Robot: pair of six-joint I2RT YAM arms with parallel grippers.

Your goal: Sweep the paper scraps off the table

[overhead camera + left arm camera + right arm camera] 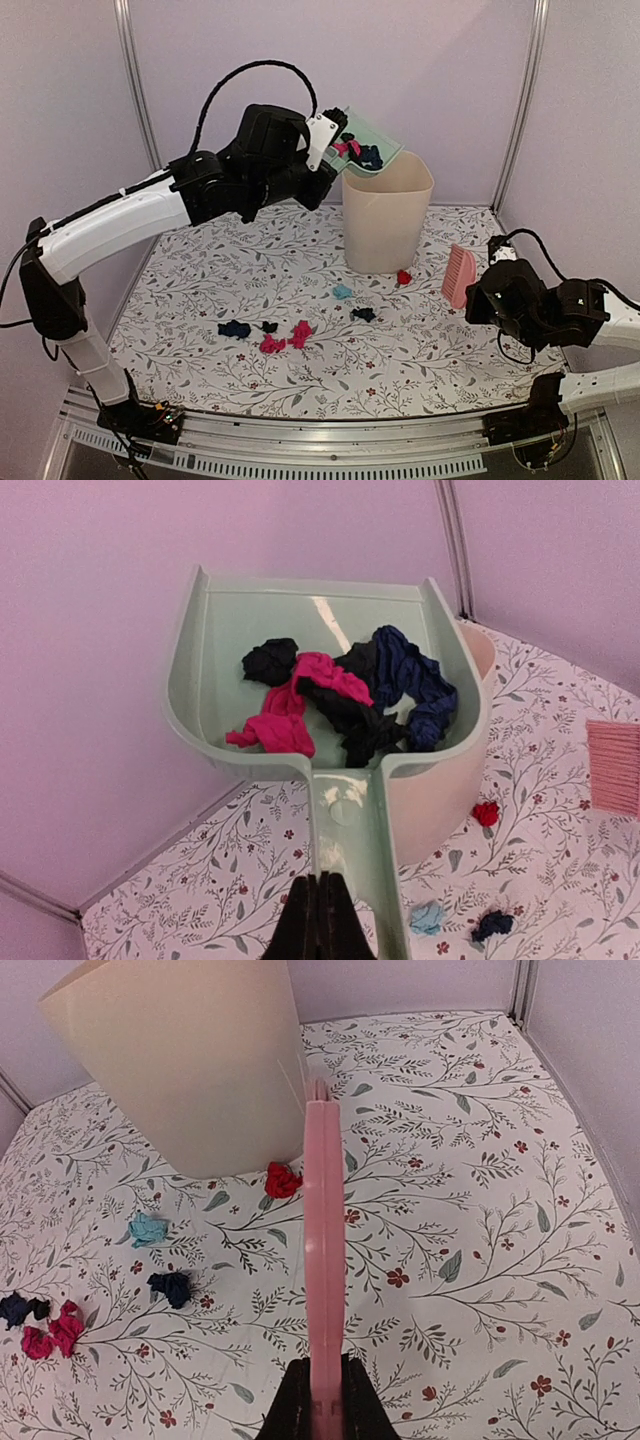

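From above, the left gripper (332, 152) was clamped on the handle of the mint-green dustpan (372, 148), which it held raised and tilted over the rim of the cream bin (386, 215). The right gripper (472, 290) was closed on the pink brush (459, 274), parked low at the right of the table (180, 300). Some paper scraps (272, 343) lay loose in a navy, black and pink cluster near the front centre. A teal wad (342, 292), a dark wad (364, 314) and a red wad (404, 277) lay near the foot of the bin.

In the left wrist view, the jaws were shut tight on the handle. Pink, black and navy wads were heaped at the handle end of the pan, none of them dropped yet. The bin showed only under the pan's right side.

In the right wrist view, the jaws gripped the brush, seen edge-on. The red wad lay just beside the bin, with the teal and dark wads further left.

The main risk was the tip-out: with the pan only partly over the opening, wads could slide off its far lip or left corner and fall outside the bin. A sharp tilt could also knock the light bin over. The red wad's place against the bin's base would make it awkward to sweep
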